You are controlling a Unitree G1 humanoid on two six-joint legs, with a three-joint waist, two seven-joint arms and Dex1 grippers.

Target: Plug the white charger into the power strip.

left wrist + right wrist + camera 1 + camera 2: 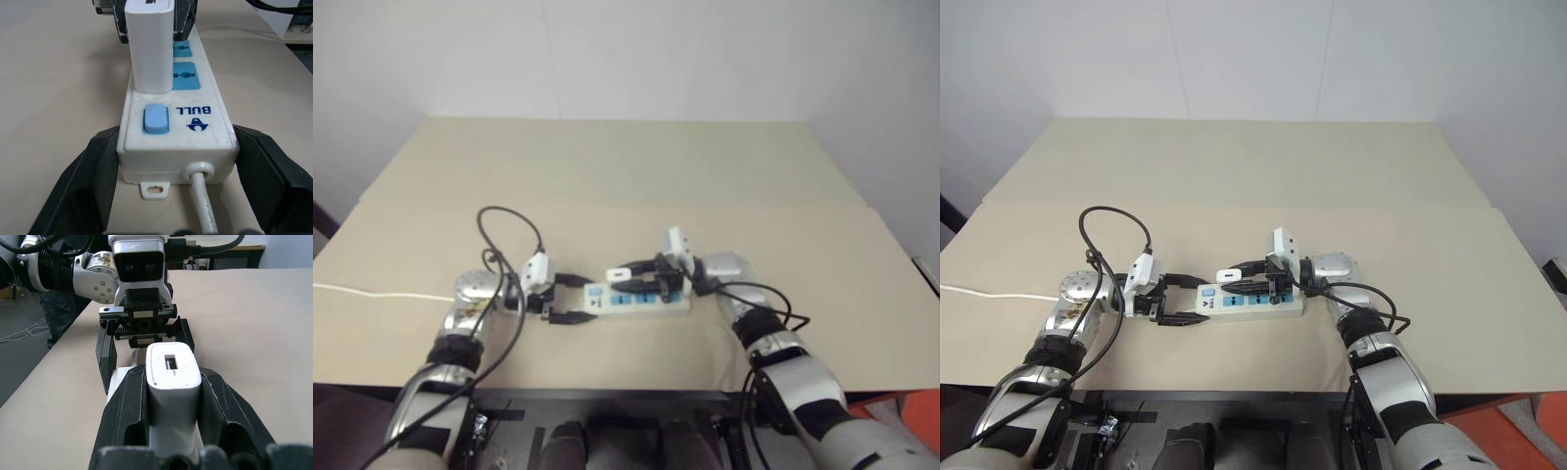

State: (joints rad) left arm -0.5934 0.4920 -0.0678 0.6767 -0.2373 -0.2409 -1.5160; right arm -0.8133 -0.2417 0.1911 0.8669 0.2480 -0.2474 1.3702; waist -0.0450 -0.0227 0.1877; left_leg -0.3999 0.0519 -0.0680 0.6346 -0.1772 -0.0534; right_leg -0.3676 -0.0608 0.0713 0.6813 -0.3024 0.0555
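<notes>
The power strip point(1255, 301) lies flat near the table's front edge, a white bar with blue socket panels and a blue switch point(155, 119). My left gripper point(1201, 301) is shut on its cord end, one black finger point(93, 176) against each side. The white charger point(173, 377) stands upright in the socket next to the switch, seated against the strip's top. My right gripper point(1231, 278) reaches in level from the other end, its fingers point(132, 396) pressed to both sides of the charger. The two grippers face each other along the strip.
The strip's thin white cord point(989, 293) runs off to the left across the beige table point(1253, 186). Black cables point(1102, 220) loop above my left wrist. The table's front edge point(1234, 390) is just below the strip.
</notes>
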